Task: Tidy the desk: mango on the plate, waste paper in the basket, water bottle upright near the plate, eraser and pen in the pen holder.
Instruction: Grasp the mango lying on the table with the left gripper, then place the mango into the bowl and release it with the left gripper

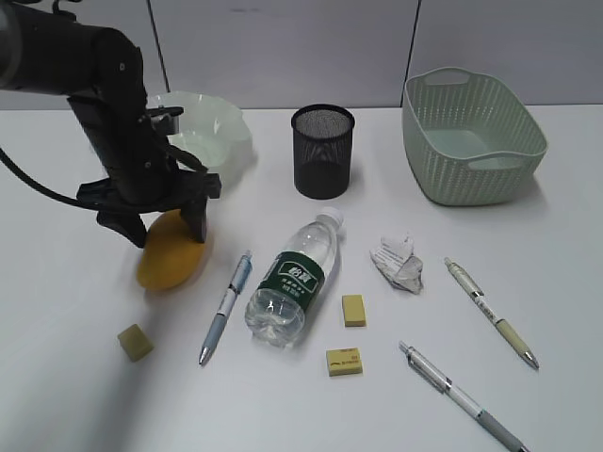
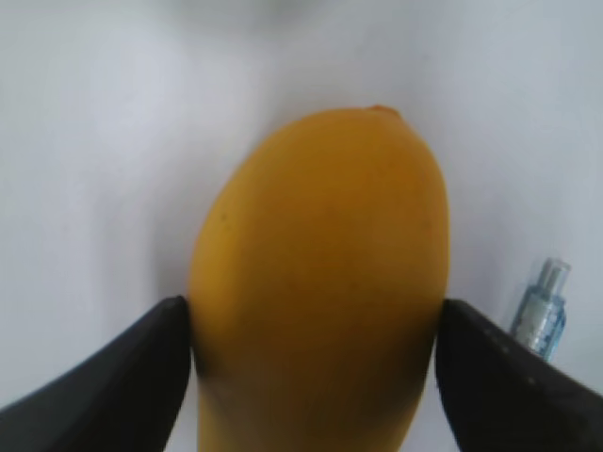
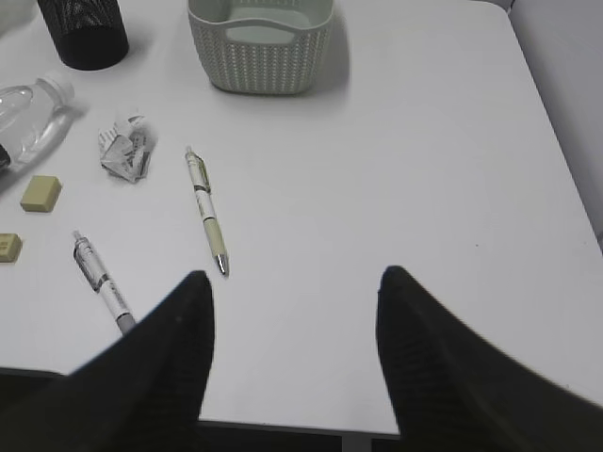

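Observation:
The yellow-orange mango (image 1: 170, 259) lies on the white desk (image 1: 85, 405) at the left, in front of the wavy-rimmed plate (image 1: 226, 127). My left gripper (image 1: 168, 234) straddles it; in the left wrist view both fingers (image 2: 314, 325) flank the sides of the mango (image 2: 320, 264). The water bottle (image 1: 294, 282) lies on its side in the middle. The waste paper (image 1: 398, 264) sits right of it. The pen holder (image 1: 322, 151) and basket (image 1: 471, 141) stand at the back. My right gripper (image 3: 294, 282) is open and empty over the desk's front right edge.
Three pens lie on the desk: one (image 1: 226, 306) left of the bottle, two (image 1: 490, 311) (image 1: 462, 395) at the right. Yellow erasers (image 1: 353, 309) (image 1: 344, 362) lie in front of the bottle, another (image 1: 135, 342) at the front left. The right wrist view shows the basket (image 3: 259, 47) and a pen (image 3: 205, 209).

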`<state>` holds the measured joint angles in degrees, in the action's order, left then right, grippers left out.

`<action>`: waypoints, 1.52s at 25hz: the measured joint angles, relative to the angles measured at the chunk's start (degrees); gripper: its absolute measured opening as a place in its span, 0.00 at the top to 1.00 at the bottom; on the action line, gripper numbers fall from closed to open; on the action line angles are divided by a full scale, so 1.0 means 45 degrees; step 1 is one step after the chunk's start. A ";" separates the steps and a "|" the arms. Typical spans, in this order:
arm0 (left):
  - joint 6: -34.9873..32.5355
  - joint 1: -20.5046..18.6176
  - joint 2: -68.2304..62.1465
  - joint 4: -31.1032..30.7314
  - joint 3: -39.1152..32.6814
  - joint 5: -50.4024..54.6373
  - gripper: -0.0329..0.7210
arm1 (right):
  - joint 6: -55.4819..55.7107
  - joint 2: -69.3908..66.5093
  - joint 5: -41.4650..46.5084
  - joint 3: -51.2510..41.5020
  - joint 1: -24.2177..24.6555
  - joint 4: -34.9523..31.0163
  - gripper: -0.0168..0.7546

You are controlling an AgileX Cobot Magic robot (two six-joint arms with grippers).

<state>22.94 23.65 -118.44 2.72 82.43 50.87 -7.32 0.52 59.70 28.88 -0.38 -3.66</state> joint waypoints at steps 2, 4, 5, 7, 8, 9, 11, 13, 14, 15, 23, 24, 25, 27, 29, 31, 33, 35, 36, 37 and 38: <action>-0.0023 0.0000 -0.0046 0.0048 0.0008 0.0000 0.15 | 0.0000 0.0000 0.0000 0.0000 0.0000 0.0000 0.40; -0.0106 0.0000 -0.0069 0.0080 0.0022 0.0000 0.15 | 0.0000 0.0000 0.0000 0.0000 0.0000 0.0000 0.40; -0.0133 0.0000 -0.0085 0.0090 0.0037 0.0000 0.15 | 0.0000 0.0000 0.0000 0.0000 0.0000 0.0000 0.40; -0.0206 0.0000 -0.0127 0.0118 0.0086 0.0030 0.15 | 0.0000 0.0000 0.0000 0.0000 0.0000 0.0000 0.40; -0.0250 0.0000 -0.0152 0.0118 0.0097 0.0044 0.15 | 0.0000 0.0000 0.0000 0.0000 0.0000 0.0000 0.40; -0.0281 0.0000 -0.0166 0.0131 0.0111 0.0074 0.15 | 0.0000 0.0000 0.0000 0.0000 0.0000 0.0000 0.40; -0.0397 0.0000 -0.0190 0.0142 0.0134 0.0131 0.17 | 0.0000 0.0000 0.0000 0.0000 0.0000 0.0000 0.40; -0.0534 -0.0011 -0.0201 0.0142 0.0134 0.0158 0.19 | 0.0000 0.0000 0.0000 0.0000 0.0000 0.0000 0.40; -0.0536 -0.0011 -0.0214 0.0142 0.0163 0.0162 0.19 | 0.0000 0.0000 0.0000 0.0000 0.0000 0.0000 0.40; -0.0547 -0.0011 -0.0214 0.0142 0.0173 0.0187 0.19 | 0.0000 0.0000 0.0000 0.0000 0.0000 0.0000 0.40; -0.0629 -0.0024 -0.0220 0.0167 0.0213 0.0398 0.19 | 0.0000 0.0000 0.0000 0.0000 0.0000 0.0000 0.40; -0.0629 -0.0024 -0.0190 0.0167 0.0213 0.0507 0.19 | 0.0000 0.0000 0.0000 0.0000 0.0000 0.0000 0.40; -0.0629 -0.0024 -0.0137 0.0167 0.0195 0.0719 0.19 | 0.0000 0.0000 0.0000 0.0000 0.0000 0.0000 0.40; -0.0639 -0.0024 -0.0022 0.0176 0.0130 0.1255 0.19 | 0.0000 0.0000 0.0000 0.0000 0.0000 0.0000 0.40; -0.0639 -0.0024 0.0086 0.0176 0.0073 0.1815 0.19 | 0.0000 0.0000 0.0000 0.0000 0.0000 0.0000 0.40; -0.0639 -0.0024 0.0339 0.0165 0.0030 0.2112 0.19 | 0.0000 0.0000 0.0000 0.0000 0.0000 0.0000 0.40; -0.0654 -0.0024 0.0708 0.0165 0.0030 0.2387 0.19 | 0.0000 0.0000 0.0000 0.0000 0.0000 0.0000 0.40; -0.0666 -0.0024 0.1047 0.0165 0.0026 0.2664 0.19 | 0.0000 0.0000 0.0000 0.0000 0.0000 0.0000 0.40; -0.0666 -0.0024 0.1253 0.0165 0.0026 0.2841 0.19 | 0.0000 0.0000 0.0000 0.0000 0.0000 0.0000 0.40; -0.0666 -0.0024 0.1464 0.0165 0.0026 0.3052 0.19 | 0.0000 0.0000 0.0000 0.0000 0.0000 0.0000 0.40; -0.0666 -0.0024 0.1663 0.0165 0.0026 0.3184 0.19 | 0.0000 0.0000 0.0000 0.0000 0.0000 0.0000 0.40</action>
<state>19.94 23.54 -110.96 3.46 82.54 65.20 -7.32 0.52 59.70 28.88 -0.38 -3.66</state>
